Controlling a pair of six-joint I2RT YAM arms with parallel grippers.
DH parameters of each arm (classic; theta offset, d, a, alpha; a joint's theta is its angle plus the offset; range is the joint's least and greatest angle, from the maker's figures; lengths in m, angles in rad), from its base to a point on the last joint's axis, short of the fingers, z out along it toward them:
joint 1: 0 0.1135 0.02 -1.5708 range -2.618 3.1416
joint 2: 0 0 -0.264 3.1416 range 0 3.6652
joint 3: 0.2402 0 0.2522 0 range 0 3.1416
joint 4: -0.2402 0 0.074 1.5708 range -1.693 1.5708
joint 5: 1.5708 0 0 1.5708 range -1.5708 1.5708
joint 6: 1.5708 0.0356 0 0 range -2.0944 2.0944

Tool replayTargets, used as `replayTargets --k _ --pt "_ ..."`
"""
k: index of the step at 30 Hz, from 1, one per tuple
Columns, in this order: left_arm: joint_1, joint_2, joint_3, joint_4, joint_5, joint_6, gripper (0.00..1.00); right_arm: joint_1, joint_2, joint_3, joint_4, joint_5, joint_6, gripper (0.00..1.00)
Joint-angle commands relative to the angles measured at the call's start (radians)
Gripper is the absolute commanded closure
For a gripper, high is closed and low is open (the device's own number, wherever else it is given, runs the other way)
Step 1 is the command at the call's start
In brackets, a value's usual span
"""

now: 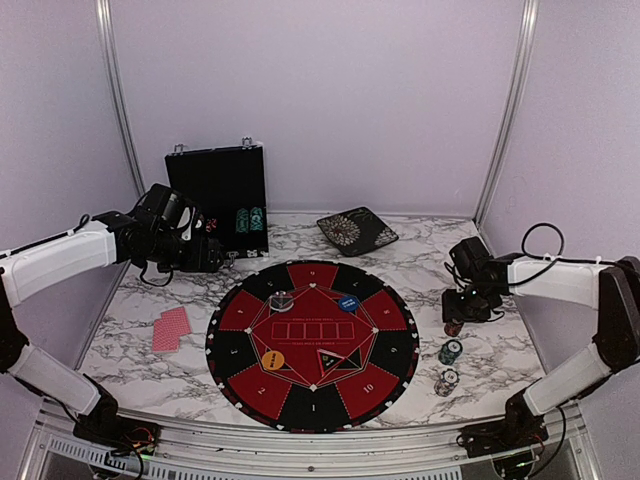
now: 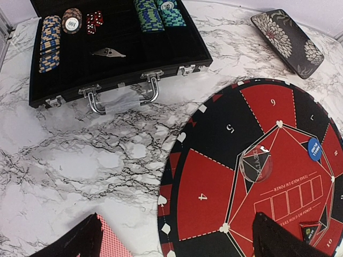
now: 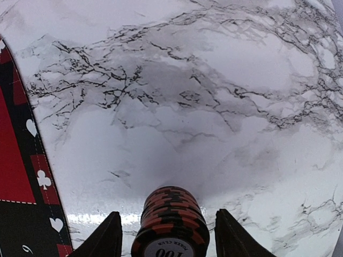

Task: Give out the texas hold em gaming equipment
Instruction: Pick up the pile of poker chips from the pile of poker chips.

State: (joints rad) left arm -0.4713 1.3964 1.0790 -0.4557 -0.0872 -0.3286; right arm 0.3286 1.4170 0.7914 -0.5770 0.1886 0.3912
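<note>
A stack of red-and-black poker chips [image 3: 170, 227] stands on the marble between the fingers of my right gripper [image 3: 168, 214], which is open with a gap on each side. In the top view this stack [image 1: 453, 327] sits under the right gripper [image 1: 464, 310], with a green stack [image 1: 450, 351] and a white-black stack [image 1: 445, 381] nearer. Red-backed cards [image 1: 171, 328] lie left of the mat. On the mat rest an orange button [image 1: 272, 359], a blue button [image 1: 348, 302] and a clear button [image 1: 281, 300]. My left gripper [image 2: 177, 241] hangs open and empty over the mat's left edge, the cards [image 2: 110, 243] by its left finger.
The round red-and-black mat [image 1: 312, 400] fills the table's middle. An open black case [image 2: 118, 59] at the back left holds more chip stacks [image 2: 51, 43], dice and green chips [image 2: 147, 15]. A dark floral box [image 1: 357, 231] lies at the back.
</note>
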Motion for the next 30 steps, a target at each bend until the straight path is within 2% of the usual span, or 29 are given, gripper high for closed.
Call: replayTargets --k 1,30 --pt "-0.001 -0.011 -0.013 0.01 0.008 0.01 0.01 -0.011 0.001 -0.003 0.016 0.009 0.004 0.44" --pt "-0.001 -0.007 -0.019 0.015 0.02 0.002 0.01 -0.011 0.011 -0.007 0.012 0.016 0.008 0.64"
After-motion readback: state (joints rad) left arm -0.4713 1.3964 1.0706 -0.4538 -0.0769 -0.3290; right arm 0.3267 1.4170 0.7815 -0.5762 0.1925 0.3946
